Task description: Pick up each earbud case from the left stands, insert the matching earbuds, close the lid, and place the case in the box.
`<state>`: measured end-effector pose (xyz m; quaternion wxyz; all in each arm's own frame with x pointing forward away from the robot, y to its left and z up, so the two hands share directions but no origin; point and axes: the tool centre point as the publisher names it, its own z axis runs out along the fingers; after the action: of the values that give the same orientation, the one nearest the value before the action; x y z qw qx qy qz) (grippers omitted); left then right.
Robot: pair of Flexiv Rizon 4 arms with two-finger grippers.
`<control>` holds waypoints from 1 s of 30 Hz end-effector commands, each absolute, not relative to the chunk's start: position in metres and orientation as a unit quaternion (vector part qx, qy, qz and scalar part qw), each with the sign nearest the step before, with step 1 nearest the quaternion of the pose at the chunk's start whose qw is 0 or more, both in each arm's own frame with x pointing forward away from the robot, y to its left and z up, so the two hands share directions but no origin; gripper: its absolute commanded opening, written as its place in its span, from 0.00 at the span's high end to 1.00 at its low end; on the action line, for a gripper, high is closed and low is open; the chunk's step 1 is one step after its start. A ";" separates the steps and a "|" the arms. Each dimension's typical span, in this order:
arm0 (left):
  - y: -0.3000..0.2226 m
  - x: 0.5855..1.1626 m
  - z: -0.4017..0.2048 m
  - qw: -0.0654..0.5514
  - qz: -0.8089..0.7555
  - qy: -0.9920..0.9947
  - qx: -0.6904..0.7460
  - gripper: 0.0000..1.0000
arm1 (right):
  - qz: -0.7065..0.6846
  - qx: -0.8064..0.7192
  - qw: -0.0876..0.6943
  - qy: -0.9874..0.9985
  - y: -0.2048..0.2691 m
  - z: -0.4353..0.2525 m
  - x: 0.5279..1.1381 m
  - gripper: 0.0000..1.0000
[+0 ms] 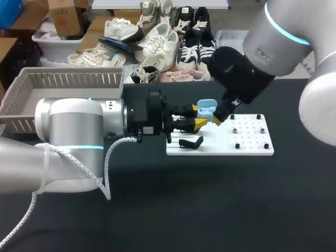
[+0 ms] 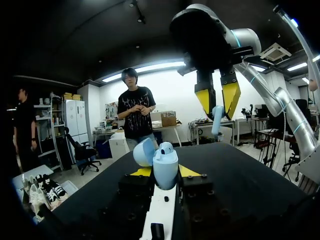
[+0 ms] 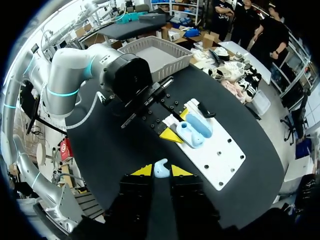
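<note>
- Black table (image 1: 210, 210), with the grey basket (image 1: 31, 84) at its far-left edge.
- My left gripper (image 1: 199, 116) clamps the open blue case (image 1: 206, 107) over the white board's (image 1: 247, 142) left end.
- My right gripper (image 1: 218, 118) pinches an earbud (image 3: 160, 169) just beside the case, not touching it.

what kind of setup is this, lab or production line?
Probably a robotics lab bench: the left gripper and right gripper meet over a white drilled fixture plate on a black table, with a grey slatted basket nearby.
</note>
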<state>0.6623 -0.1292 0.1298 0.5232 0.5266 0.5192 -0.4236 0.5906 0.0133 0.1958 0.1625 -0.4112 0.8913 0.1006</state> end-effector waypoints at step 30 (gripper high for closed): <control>-0.130 0.661 0.129 0.526 -0.422 0.520 0.525 1.00 | 0.097 -0.390 0.154 0.903 0.034 0.200 0.635 1.00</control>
<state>0.6623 -0.1292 0.1298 0.5232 0.5265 0.5192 -0.4236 0.6329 0.0333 0.2001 0.1569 -0.3912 0.9015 0.0981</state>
